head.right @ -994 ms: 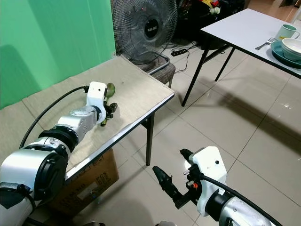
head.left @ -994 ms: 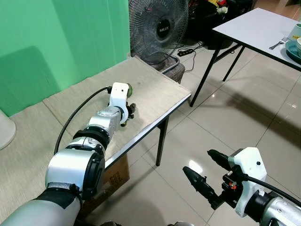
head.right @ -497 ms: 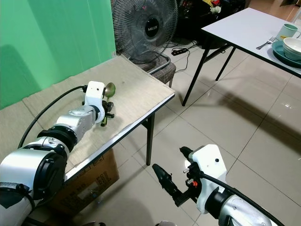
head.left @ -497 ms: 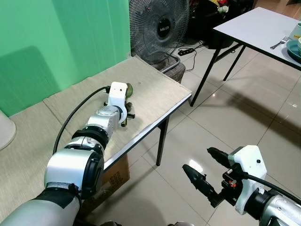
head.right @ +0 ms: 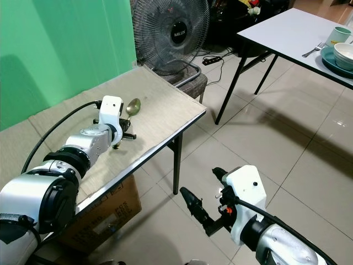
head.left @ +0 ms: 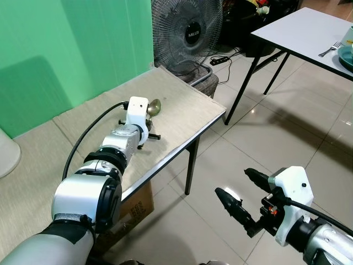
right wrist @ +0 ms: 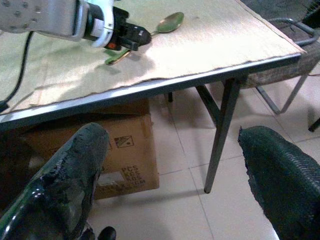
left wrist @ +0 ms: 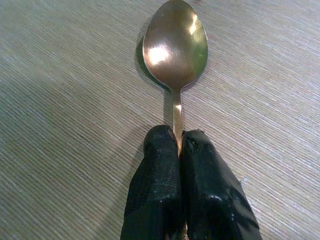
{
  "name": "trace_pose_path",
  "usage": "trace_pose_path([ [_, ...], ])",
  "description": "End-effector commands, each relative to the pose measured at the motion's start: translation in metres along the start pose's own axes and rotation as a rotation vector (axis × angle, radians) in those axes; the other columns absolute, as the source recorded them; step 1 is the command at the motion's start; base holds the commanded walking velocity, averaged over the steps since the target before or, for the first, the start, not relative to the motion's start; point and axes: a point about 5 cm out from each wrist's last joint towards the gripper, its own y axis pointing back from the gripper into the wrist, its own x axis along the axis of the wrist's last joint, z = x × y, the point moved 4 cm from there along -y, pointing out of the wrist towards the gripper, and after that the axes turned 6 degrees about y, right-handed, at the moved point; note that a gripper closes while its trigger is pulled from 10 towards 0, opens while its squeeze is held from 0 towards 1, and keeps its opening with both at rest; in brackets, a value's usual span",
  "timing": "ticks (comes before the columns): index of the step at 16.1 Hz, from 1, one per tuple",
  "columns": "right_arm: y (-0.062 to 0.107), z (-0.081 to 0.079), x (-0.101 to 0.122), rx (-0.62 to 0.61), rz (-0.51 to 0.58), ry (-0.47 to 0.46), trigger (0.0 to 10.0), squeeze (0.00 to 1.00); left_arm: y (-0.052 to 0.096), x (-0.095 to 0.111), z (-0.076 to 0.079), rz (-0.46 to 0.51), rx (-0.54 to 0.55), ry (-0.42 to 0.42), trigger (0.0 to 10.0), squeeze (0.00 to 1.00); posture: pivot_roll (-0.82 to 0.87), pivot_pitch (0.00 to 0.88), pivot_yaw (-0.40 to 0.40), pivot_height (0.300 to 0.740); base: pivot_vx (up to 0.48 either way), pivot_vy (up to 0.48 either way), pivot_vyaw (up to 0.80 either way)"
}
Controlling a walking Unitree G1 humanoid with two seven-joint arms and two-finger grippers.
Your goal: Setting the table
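Observation:
A gold spoon (left wrist: 175,45) lies along the beige table (head.left: 187,110), bowl up and pointing toward the fan. My left gripper (left wrist: 178,142) is shut on its thin handle just behind the bowl. In the left eye view the spoon's bowl (head.left: 154,106) pokes out past the white wrist housing (head.left: 138,109). The handle's tail (right wrist: 117,57) shows under the gripper in the right wrist view. My right gripper (head.left: 233,182) hangs open over the tiled floor, off the table's front edge, with nothing between its fingers (right wrist: 75,165).
A standing fan (head.left: 187,33) is behind the beige table's far corner. A cardboard box (head.left: 135,204) sits under that table. Across the floor, a white table (head.left: 298,33) carries a fork (head.left: 330,49), a teal plate (head.right: 333,62) and a mug (head.right: 342,36).
The left gripper has turned slightly with the spoon, and the bowl now shows flatter and brighter beyond the wrist housing. The right arm has barely moved.

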Motion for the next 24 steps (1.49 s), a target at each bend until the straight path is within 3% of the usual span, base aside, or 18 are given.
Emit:
trace_pose_path([
  [1,-0.001,0.003,0.001,-0.02,0.01,0.009,10.0,0.0,-0.001,-0.005,0.004,-0.025,-0.008,0.018,0.0,0.0,-0.38,0.027,0.023,0.74,0.0,0.0,0.0],
  [3,-0.002,0.007,0.003,-0.047,0.026,0.006,10.0,0.0,0.0,0.008,0.007,0.021,-0.023,0.048,0.0,0.0,-0.37,0.01,0.031,0.74,0.0,0.0,0.0],
  [6,-0.008,0.026,0.008,-0.168,0.083,-0.013,10.0,0.0,0.003,0.041,0.029,0.136,-0.154,0.114,0.0,0.0,-0.35,0.0,0.056,0.74,0.0,0.0,0.0],
  [9,-0.013,0.037,0.012,-0.248,0.122,-0.021,10.0,0.0,0.006,0.057,0.046,0.198,-0.254,0.124,0.0,0.0,-0.34,0.0,0.072,0.74,0.0,0.0,0.0],
  [10,-0.016,0.041,0.014,-0.293,0.137,-0.032,10.0,0.0,0.01,0.066,0.059,0.245,-0.338,0.135,0.0,0.0,-0.34,0.0,0.086,0.74,0.0,0.0,0.0],
  [12,-0.018,0.044,0.012,-0.342,0.141,-0.042,10.0,0.0,0.019,0.073,0.075,0.328,-0.453,0.157,0.0,0.0,-0.33,0.0,0.088,0.74,0.0,0.0,0.0],
  [14,-0.018,0.046,0.009,-0.371,0.137,-0.06,10.0,0.0,0.028,0.072,0.082,0.386,-0.492,0.148,0.0,0.0,-0.32,0.0,0.079,0.74,0.0,0.0,0.0],
  [16,-0.015,0.054,0.007,-0.457,0.154,-0.091,10.0,0.0,0.047,0.069,0.089,0.469,-0.523,0.091,0.0,0.0,-0.31,0.0,0.074,0.74,0.0,0.0,-0.8],
  [17,-0.013,0.062,0.006,-0.527,0.163,-0.107,10.0,0.0,0.06,0.062,0.092,0.522,-0.512,-0.002,10.0,0.0,-0.31,0.0,0.075,0.74,0.0,0.0,-0.8],
  [20,-0.011,0.067,0.004,-0.593,0.158,-0.1,10.0,0.0,0.076,0.042,0.091,0.515,-0.486,-0.067,10.0,0.0,-0.31,0.0,0.081,0.74,0.0,0.0,-0.78],
  [21,-0.008,0.071,0.001,-0.632,0.148,-0.095,10.0,0.0,0.083,0.034,0.088,0.531,-0.439,-0.132,10.0,0.0,-0.31,0.0,0.08,0.74,0.0,0.0,-0.77],
  [24,-0.005,0.08,-0.004,-0.681,0.146,-0.117,10.0,0.0,0.092,0.02,0.078,0.501,-0.373,-0.125,10.0,0.0,-0.31,0.0,0.083,0.74,0.0,0.0,-0.77],
])
